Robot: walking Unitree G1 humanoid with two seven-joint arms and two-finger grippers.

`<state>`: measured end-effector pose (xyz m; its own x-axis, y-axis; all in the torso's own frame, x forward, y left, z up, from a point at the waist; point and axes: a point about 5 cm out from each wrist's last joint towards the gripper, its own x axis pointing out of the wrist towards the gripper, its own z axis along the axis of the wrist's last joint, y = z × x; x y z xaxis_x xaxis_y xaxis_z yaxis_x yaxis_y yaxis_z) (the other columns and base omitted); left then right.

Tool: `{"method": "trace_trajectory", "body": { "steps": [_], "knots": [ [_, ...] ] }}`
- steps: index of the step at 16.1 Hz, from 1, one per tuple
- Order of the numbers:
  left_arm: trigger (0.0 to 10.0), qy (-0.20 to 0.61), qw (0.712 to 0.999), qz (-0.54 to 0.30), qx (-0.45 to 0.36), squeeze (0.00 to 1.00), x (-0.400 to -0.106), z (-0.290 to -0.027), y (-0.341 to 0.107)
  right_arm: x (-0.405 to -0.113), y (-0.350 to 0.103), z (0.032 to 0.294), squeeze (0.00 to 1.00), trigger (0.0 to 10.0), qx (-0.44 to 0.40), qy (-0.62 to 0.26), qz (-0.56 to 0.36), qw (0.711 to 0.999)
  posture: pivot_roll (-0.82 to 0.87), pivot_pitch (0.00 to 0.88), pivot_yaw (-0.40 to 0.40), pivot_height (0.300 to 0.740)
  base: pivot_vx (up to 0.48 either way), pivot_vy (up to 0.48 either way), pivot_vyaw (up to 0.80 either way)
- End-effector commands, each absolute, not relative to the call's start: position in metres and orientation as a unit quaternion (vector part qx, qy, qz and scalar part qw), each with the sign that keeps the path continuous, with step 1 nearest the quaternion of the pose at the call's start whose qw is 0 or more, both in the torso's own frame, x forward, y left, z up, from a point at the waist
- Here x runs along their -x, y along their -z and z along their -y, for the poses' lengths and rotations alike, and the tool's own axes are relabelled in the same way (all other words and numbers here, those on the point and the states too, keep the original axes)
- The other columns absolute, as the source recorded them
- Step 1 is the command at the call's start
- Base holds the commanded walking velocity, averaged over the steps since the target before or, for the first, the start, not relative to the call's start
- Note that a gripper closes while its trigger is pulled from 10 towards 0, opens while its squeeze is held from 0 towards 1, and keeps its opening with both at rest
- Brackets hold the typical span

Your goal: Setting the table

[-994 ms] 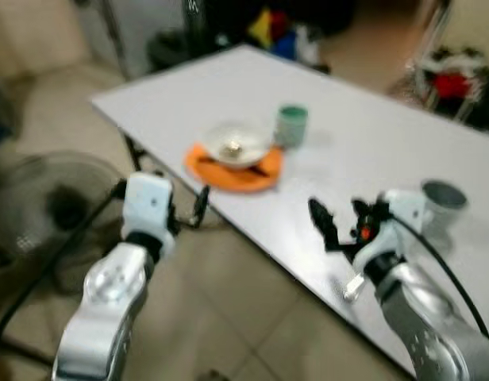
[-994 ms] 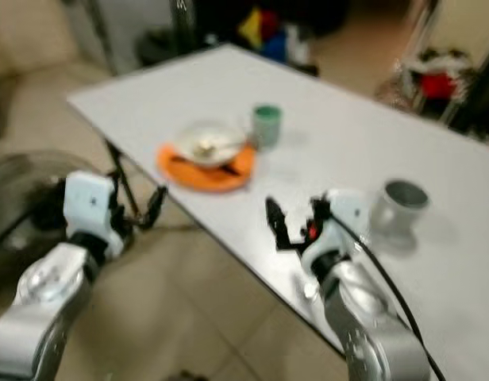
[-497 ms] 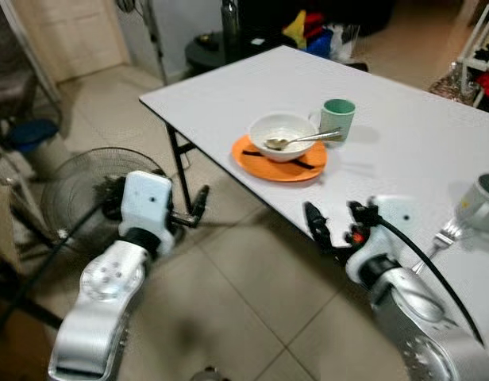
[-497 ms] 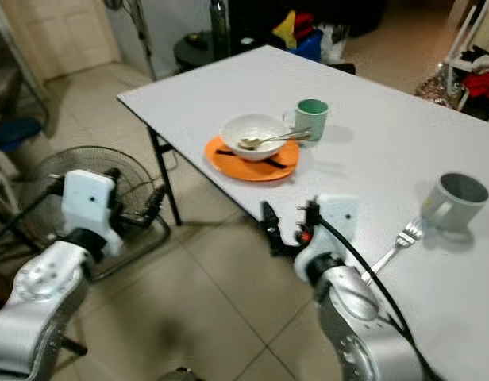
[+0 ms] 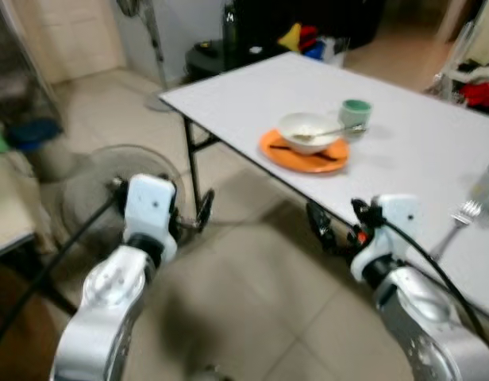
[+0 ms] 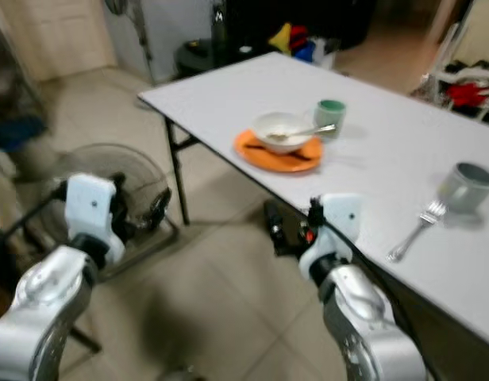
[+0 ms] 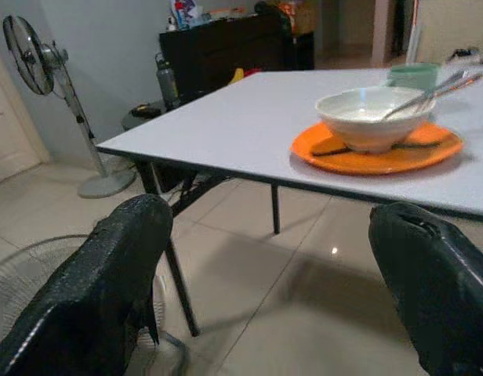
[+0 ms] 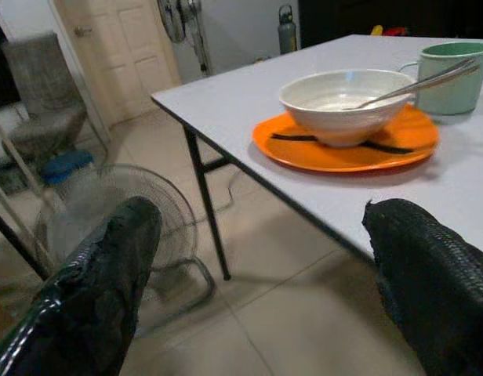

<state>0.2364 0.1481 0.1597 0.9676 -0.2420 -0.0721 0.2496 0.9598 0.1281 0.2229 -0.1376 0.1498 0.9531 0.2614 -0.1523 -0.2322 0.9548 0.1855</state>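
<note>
Table (image 6: 229, 99): white, standing on a tiled floor.
Plate (image 6: 288, 159): orange, near the table's front edge.
Bowl (image 6: 278, 127): white, on the plate, holding a spoon (image 8: 414, 81).
Green cup (image 6: 331, 115): just behind the bowl.
Left tool (image 7: 265, 290): spread, empty, off the table.
Right tool (image 8: 257, 274): spread, empty, beside the table edge.

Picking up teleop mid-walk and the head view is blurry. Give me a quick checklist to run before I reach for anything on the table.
1. Left gripper empty, fingers apart: ok.
2. Right gripper empty, fingers apart: ok.
3. Both grippers over the table: not ok; they hang above the floor, short of its edge.
4. Place setting intact: ok; white bowl sits on the orange plate, spoon leaning in the bowl, green mug beside it.
5. Fork and grey mug on the table: ok; they lie further to the right.
6. Floor fan close by the left arm: cannot tell the clearance.
</note>
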Motion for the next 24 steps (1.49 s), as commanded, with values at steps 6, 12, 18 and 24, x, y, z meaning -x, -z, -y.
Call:
{"method": "trace_trajectory", "body": {
  "steps": [6, 12, 18, 24],
  "knots": [
    [10.0, 0.117, 0.99, -0.024, -0.075, 0.0, -0.2383, -0.1507, -0.1631, -0.2239, -0.1506, 0.1332, 0.0, 10.0, -0.095, -0.145, -0.09, 0.981, 0.13, 0.0, 0.026, 0.74, 0.0, 0.331, 0.0],
    [10.0, 0.117, 0.99, -0.029, -0.073, 0.0, -0.2368, -0.1514, -0.1612, -0.2225, -0.1493, 0.1338, 0.0, 10.0, -0.097, -0.144, -0.098, 0.98, 0.13, 0.0, 0.025, 0.74, 0.0, 0.331, 0.0],
    [10.0, 0.112, 0.991, -0.031, -0.071, 0.0, -0.2346, -0.1521, -0.1606, -0.224, -0.15, 0.1334, 0.0, 10.0, -0.092, -0.151, -0.097, 0.98, 0.14, 0.0, 0.015, 0.74, 0.0, 0.33, 0.0],
    [10.0, 0.107, 0.991, -0.031, -0.073, 0.0, -0.2337, -0.1542, -0.1617, -0.2266, -0.151, 0.1312, 0.0, 10.0, -0.092, -0.158, -0.095, 0.978, 0.16, 0.0, 0.003, 0.74, 0.0, 0.334, 0.0]
  ]
}}
